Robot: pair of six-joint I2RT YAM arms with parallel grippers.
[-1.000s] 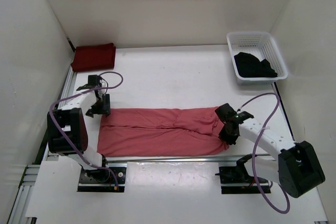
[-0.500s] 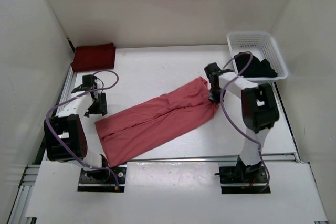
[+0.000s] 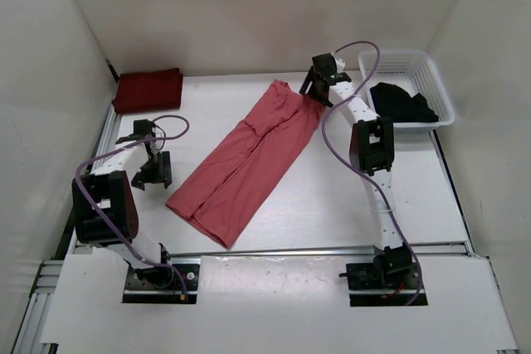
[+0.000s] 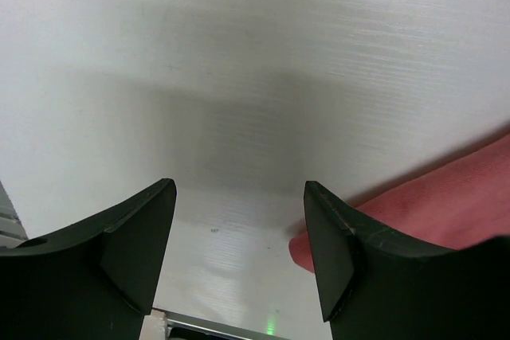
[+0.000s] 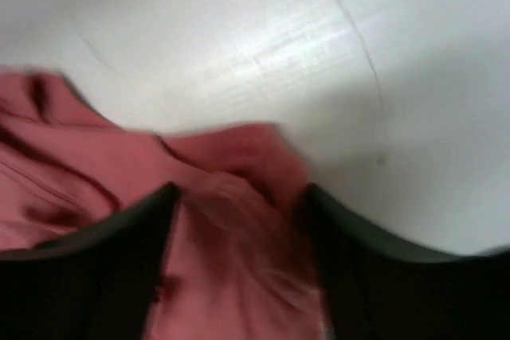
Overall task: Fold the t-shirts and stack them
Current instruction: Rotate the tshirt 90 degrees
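The salmon pink t-shirt (image 3: 249, 155) lies as a long folded strip, slanting from the near left to the far right of the table. My right gripper (image 3: 311, 89) is at its far end, and its fingers stand apart over bunched pink cloth (image 5: 96, 173) in the blurred right wrist view (image 5: 239, 193). My left gripper (image 3: 154, 177) is open over bare table (image 4: 237, 197), with the shirt's near end (image 4: 446, 205) just right of its right finger. The dark maroon t-shirt (image 3: 148, 90) sits folded at the far left corner. The black t-shirt (image 3: 401, 104) lies crumpled in the basket.
The white mesh basket (image 3: 397, 55) stands at the far right corner, close to my right arm. White walls enclose the table on three sides. A metal rail runs along the near edge by the arm bases.
My right gripper swung the pink shirt's right end from the near right up to the far side by the basket, and its fingers have spread. The shirt now lies slanted. The left gripper barely moved.
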